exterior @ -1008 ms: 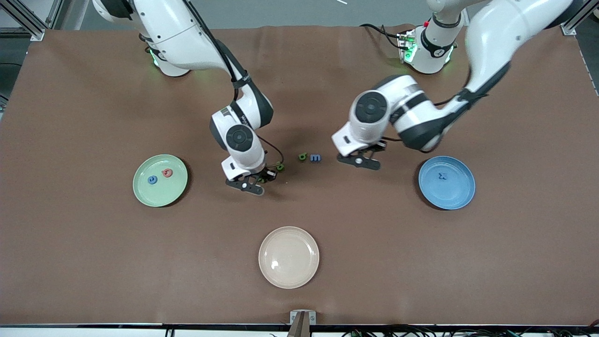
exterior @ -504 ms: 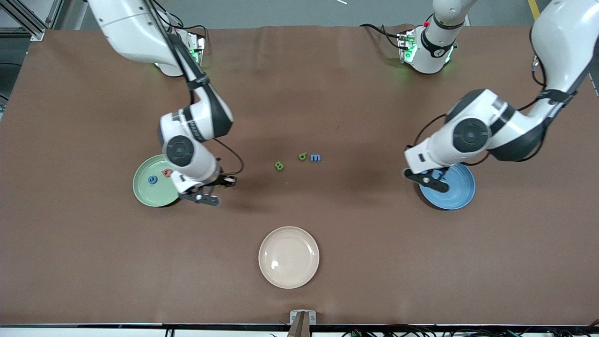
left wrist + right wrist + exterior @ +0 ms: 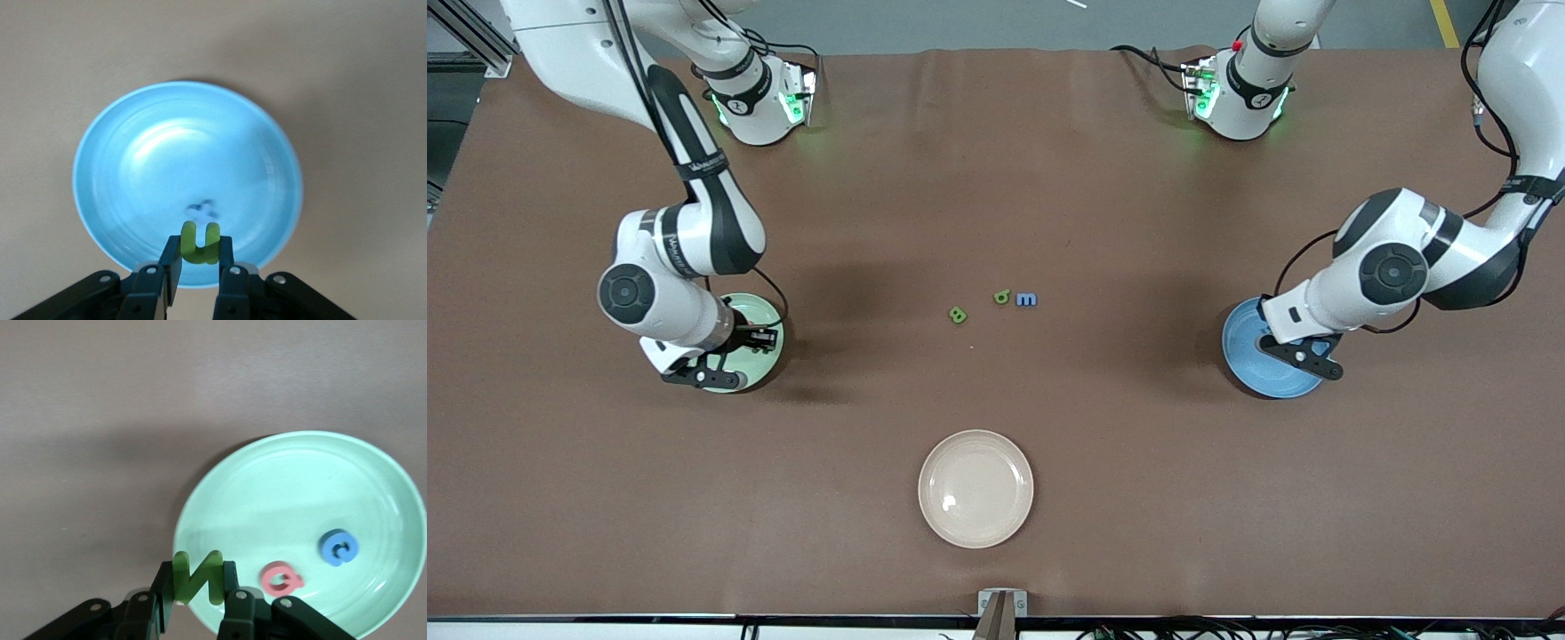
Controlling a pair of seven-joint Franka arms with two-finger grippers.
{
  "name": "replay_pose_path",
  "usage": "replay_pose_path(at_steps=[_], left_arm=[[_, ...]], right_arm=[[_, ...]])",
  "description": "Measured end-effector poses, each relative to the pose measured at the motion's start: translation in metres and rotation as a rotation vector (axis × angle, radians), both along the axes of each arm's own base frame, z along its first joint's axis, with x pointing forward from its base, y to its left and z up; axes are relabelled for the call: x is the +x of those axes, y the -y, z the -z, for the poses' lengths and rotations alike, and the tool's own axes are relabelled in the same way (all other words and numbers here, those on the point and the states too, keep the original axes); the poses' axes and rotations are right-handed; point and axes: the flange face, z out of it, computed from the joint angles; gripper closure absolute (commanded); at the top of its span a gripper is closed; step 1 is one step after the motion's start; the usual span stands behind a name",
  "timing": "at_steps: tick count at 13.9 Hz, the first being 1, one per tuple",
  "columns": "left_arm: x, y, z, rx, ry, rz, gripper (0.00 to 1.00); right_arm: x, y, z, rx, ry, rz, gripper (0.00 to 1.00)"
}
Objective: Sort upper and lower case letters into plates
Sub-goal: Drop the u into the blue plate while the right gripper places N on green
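My right gripper (image 3: pixel 758 339) hangs over the rim of the pale green plate (image 3: pixel 754 311) and is shut on a green letter N (image 3: pixel 197 577). In that plate (image 3: pixel 287 487) lie a red letter (image 3: pixel 280 579) and a blue c (image 3: pixel 339 547). My left gripper (image 3: pixel 1320 343) is over the blue plate (image 3: pixel 1247 363), shut on a green letter U (image 3: pixel 200 243). One small blue letter (image 3: pixel 202 212) lies in that plate (image 3: pixel 133 160). On the table's middle sit a green B (image 3: pixel 958 315), another green letter (image 3: pixel 1002 297) and a blue m (image 3: pixel 1027 300).
A cream-beige plate (image 3: pixel 975 488) stands nearer the front camera than the loose letters. Both arm bases stand along the table's edge farthest from that camera.
Both arms have swung out from the table's middle, each carrying its letter: the right one to the pale green plate, the left one to the blue plate.
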Motion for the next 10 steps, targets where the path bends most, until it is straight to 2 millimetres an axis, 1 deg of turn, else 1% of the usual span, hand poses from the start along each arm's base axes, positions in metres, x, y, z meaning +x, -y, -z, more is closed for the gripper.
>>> replay_pose_path(at_steps=[1, 3, 5, 6, 7, 8, 9, 10], left_arm=[[0.002, -0.012, 0.008, 0.009, 0.016, -0.005, 0.91], [0.005, -0.03, 0.024, 0.007, 0.035, -0.022, 0.91], [0.006, -0.041, 0.039, -0.002, 0.04, -0.035, 0.91], [0.005, -0.045, 0.047, -0.003, 0.036, -0.041, 0.9], [0.005, -0.046, 0.055, 0.001, 0.031, -0.046, 0.9], [0.004, -0.045, 0.061, 0.004, 0.026, -0.049, 0.9], [0.004, -0.041, 0.065, 0.007, 0.024, -0.052, 0.9], [0.003, -0.037, 0.066, 0.009, 0.024, -0.051, 0.9]], right_arm=[[-0.003, 0.007, 0.006, 0.001, 0.013, -0.005, 1.0], [-0.014, 0.012, 0.022, 0.0, 0.05, -0.017, 0.99], [-0.025, 0.014, 0.034, -0.002, 0.066, -0.02, 0.98], [-0.027, 0.014, 0.037, -0.003, 0.067, -0.022, 0.95], [-0.028, 0.014, 0.037, -0.003, 0.066, -0.023, 0.85], [-0.027, 0.014, 0.037, -0.003, 0.066, -0.024, 0.55], [-0.028, 0.014, 0.037, -0.003, 0.066, -0.024, 0.22], [-0.028, 0.014, 0.037, -0.003, 0.066, -0.025, 0.0]])
